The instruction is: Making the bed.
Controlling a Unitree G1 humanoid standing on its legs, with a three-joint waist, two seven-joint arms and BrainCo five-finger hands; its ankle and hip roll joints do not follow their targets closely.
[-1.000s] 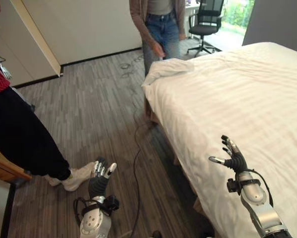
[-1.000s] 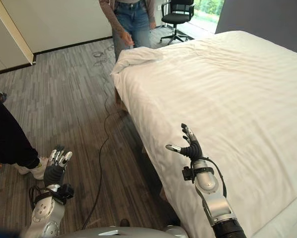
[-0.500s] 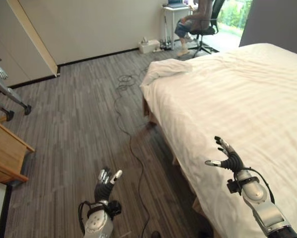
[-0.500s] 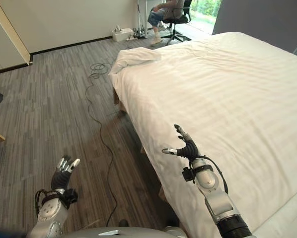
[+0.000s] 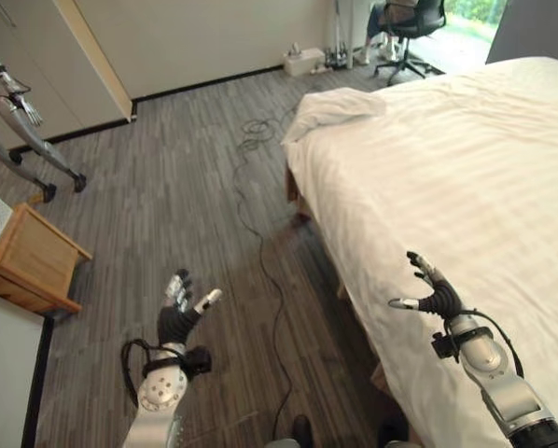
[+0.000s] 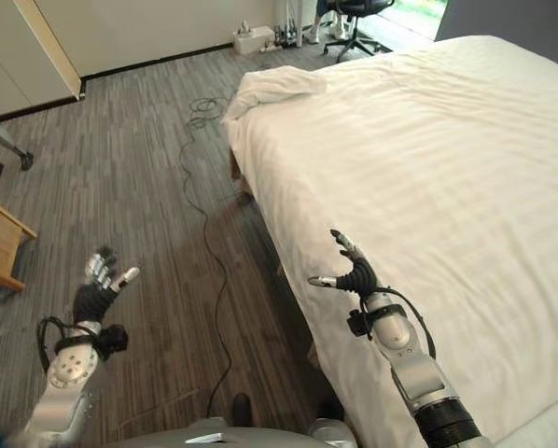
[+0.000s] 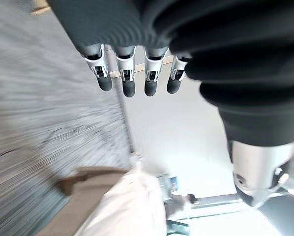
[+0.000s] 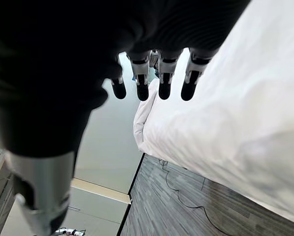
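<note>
Across the right half of the head views lies the bed (image 5: 466,177), under a white striped duvet (image 6: 447,159) spread mostly smooth, its near long edge running diagonally from the far corner down toward the robot. At that far corner the cover is bunched into a rumpled fold (image 5: 330,105) that overhangs the side (the one plainly untidy spot). Along the long edge the duvet hangs partway down the bed's side, with a dark gap beneath it above the floor.

Over that hanging edge, near its lower stretch, the right hand (image 5: 432,297) is raised with fingers spread and straight, thumb out to the side, holding nothing; whether it touches the cloth cannot be told. Its wrist view shows the fingers (image 8: 160,84) extended in a row above the white cover.

Well apart from the bed, the left hand (image 5: 179,309) is held up over the grey plank floor (image 5: 176,215), fingers straight and relaxed, empty.

Between the hands the floor lies open, crossed by a thin black cable (image 5: 260,252) that runs alongside the bed. Farther left stands a wooden bedside cabinet (image 5: 27,261), and beyond it the arm of another robot (image 5: 18,121). An office chair (image 5: 414,23) stands at the far end of the room.
</note>
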